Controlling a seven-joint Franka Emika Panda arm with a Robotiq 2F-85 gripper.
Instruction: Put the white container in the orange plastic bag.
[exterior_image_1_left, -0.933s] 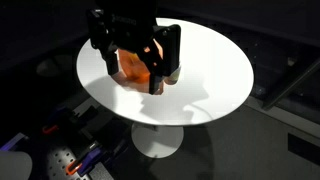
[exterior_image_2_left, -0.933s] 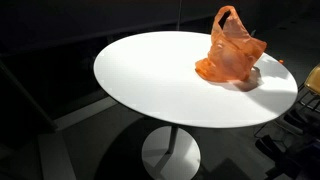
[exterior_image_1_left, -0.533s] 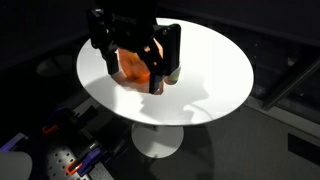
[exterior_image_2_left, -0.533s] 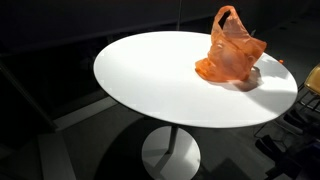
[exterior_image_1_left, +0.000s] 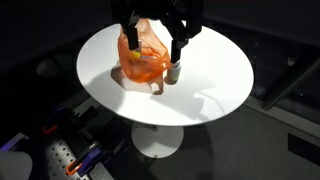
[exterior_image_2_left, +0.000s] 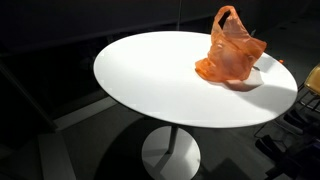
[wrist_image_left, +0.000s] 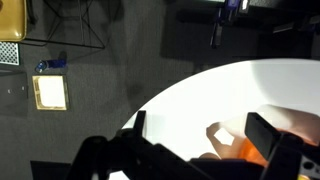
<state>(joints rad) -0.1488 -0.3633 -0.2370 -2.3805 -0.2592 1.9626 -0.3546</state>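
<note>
Hanging in from the top edge in an exterior view, pointing the end effector (exterior_image_1_left: 153, 43) downward and holding both fingers (exterior_image_1_left: 178, 46) spread wide apart.

No text, label, brand or number is legible in any view.

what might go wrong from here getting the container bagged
1. The white container stands close beside the orange bag, so the open claw may snag plastic or tip it when descending.
2. The bag is upright and open with its handles up; the container may catch on them.
3. The bag sits near the middle of the table; a push might slide it away.
</note>
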